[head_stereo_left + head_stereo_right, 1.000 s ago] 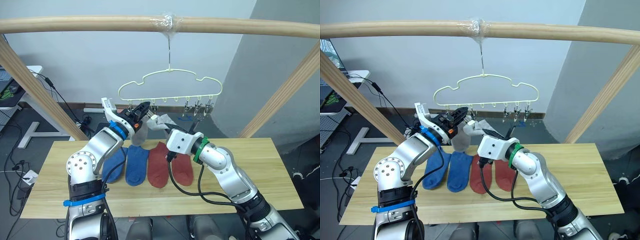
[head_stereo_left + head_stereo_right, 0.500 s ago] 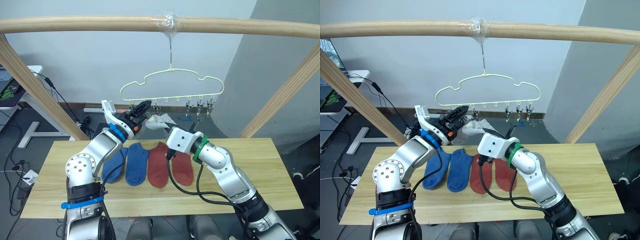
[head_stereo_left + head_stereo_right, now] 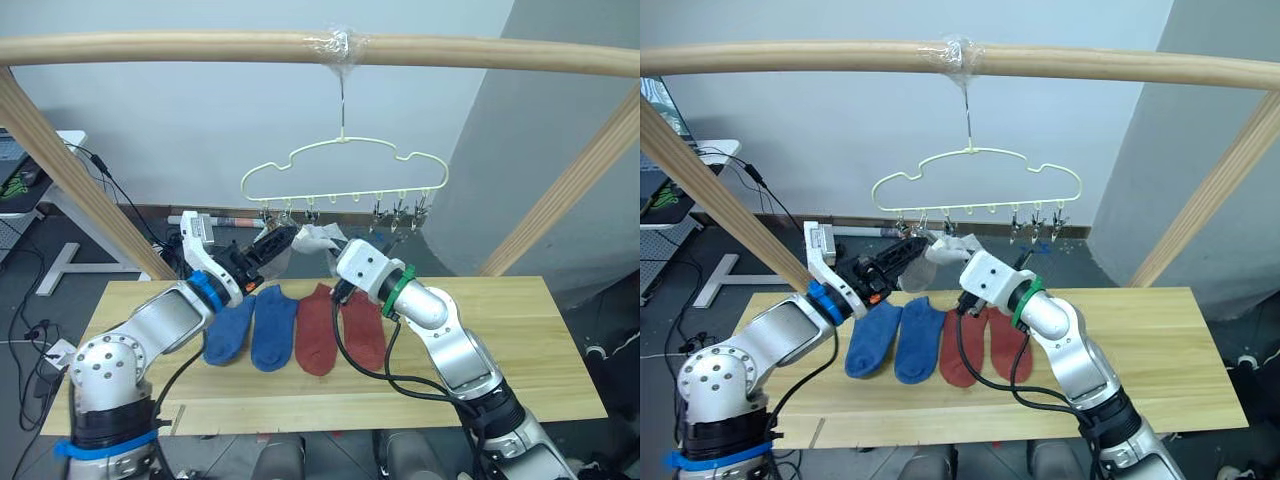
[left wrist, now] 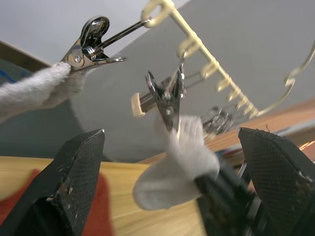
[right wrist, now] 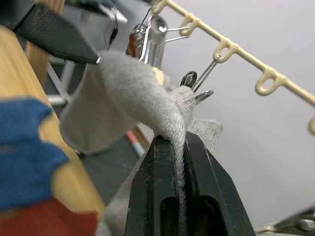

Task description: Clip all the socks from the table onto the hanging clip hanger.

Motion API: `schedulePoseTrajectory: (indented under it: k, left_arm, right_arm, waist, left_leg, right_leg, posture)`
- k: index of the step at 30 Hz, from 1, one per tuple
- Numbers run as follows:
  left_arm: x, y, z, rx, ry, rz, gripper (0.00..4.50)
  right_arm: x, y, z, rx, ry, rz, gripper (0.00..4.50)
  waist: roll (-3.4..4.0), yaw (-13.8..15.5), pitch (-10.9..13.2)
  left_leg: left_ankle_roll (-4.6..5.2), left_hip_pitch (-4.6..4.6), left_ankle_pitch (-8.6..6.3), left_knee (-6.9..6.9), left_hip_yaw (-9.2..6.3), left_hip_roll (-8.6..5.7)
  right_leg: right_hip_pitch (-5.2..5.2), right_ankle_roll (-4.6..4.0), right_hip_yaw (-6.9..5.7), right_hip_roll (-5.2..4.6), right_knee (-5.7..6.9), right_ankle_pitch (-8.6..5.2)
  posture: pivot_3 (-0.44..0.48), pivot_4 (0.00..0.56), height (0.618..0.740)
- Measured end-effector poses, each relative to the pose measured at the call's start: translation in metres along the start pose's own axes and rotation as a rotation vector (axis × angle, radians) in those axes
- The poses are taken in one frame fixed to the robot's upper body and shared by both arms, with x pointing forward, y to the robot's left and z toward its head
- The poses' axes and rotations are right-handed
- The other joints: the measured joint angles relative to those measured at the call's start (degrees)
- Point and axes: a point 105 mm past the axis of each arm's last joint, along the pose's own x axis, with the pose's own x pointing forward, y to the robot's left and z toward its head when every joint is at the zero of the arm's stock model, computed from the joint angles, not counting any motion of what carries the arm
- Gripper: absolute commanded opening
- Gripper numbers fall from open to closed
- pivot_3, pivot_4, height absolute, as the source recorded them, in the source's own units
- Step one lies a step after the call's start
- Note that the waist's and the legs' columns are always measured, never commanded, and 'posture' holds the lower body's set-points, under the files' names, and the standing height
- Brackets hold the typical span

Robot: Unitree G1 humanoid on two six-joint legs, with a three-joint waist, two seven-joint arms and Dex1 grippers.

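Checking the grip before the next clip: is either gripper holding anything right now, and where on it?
The right gripper pinches a light grey sock by a fold of fabric near its clipped end. The left gripper is open, holding nothing.

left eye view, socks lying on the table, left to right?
Blue sock → second blue sock → rust-red sock → second rust-red sock, its top end under the right arm. All four lie side by side on the table.
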Motion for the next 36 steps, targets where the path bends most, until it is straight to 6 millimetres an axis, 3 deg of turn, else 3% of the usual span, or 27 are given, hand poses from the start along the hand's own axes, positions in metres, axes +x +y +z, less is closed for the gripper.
schedulePoseTrajectory:
  k: [3,6,11,17,20,21,27,32,36]
  left_arm:
    - [-0.002,-0.013,0.000,0.085,0.019,-0.040,4.50]
    - [-0.004,-0.012,0.007,0.238,0.031,-0.008,4.50]
    - [-0.002,-0.022,0.011,0.415,0.007,-0.039,4.50]
    - [0.004,-0.008,-0.001,0.575,-0.007,0.034,4.50]
    - [0.013,-0.014,-0.014,0.695,-0.012,0.007,4.50]
    - [0.017,-0.016,-0.019,0.719,-0.022,-0.002,4.31]
    - [0.037,-0.022,-0.033,0.881,-0.148,0.006,2.75]
    - [0.054,-0.011,-0.049,0.909,-0.173,0.068,2.75]
    - [0.065,-0.004,-0.056,0.908,-0.202,0.123,2.75]
  right_arm:
    - [0.003,0.009,-0.001,0.143,0.006,0.033,1.72]
    - [0.005,0.017,-0.008,0.356,0.045,0.056,2.80]
    - [0.002,0.022,-0.022,0.470,0.122,0.092,4.47]
    - [-0.019,0.016,-0.052,0.473,0.220,0.066,4.47]
    - [-0.032,0.005,-0.057,0.431,0.236,0.051,4.47]
    - [-0.036,0.001,-0.056,0.420,0.230,0.048,4.49]
    - [-0.057,-0.033,-0.039,0.375,0.154,0.029,4.50]
    - [-0.065,-0.048,-0.027,0.324,0.095,0.068,4.50]
    - [-0.065,-0.071,0.007,0.317,-0.036,0.077,4.50]
  waist:
    - [0.00,0.26,0.00]
    - [0.02,0.74,0.01]
    - [0.03,1.24,0.01]
    - [0.03,1.36,0.01]
    - [0.03,1.41,0.01]
    - [0.03,1.41,0.01]
    - [0.03,1.33,0.01]
    - [0.04,1.13,0.02]
    - [0.04,1.09,0.01]
  left_leg:
    - [0.00,0.00,0.00,0.00,0.00,0.00]
    - [0.01,0.02,0.00,-0.01,-0.01,0.01]
    - [0.01,-0.01,0.00,-0.02,0.02,0.00]
    - [0.02,-0.05,-0.01,-0.03,0.04,0.00]
    - [0.02,-0.05,-0.01,-0.02,0.06,-0.01]
    - [0.02,-0.06,-0.01,-0.01,0.07,-0.01]
    - [0.22,-0.05,-0.11,-0.01,0.08,0.00]
    - [0.25,-0.06,-0.12,0.03,0.09,-0.01]
    - [0.27,-0.04,-0.11,0.06,0.07,-0.01]
  right_leg:
    - [0.00,-0.01,-0.01,0.00,0.00,0.00]
    - [-0.01,-0.03,-0.03,0.03,0.02,0.00]
    - [-0.02,-0.05,-0.02,0.02,-0.04,0.01]
    - [-0.04,-0.05,-0.01,0.02,-0.08,0.01]
    - [-0.04,-0.04,0.01,0.01,-0.08,0.01]
    - [-0.04,-0.03,0.02,0.01,-0.09,0.02]
    - [-0.04,-0.03,0.03,0.02,-0.07,0.02]
    - [-0.04,-0.02,0.04,0.01,-0.05,0.03]
    - [-0.01,-0.03,0.01,0.02,0.00,0.04]
  posture:
    - [0.118,0.169,0.740]
    - [0.126,0.167,0.740]
    - [0.129,0.164,0.740]
    - [0.113,0.160,0.740]
    - [0.105,0.162,0.740]
    - [0.105,0.162,0.740]
    - [0.072,0.169,0.740]
    - [0.052,0.170,0.740]
    - [0.039,0.171,0.740]
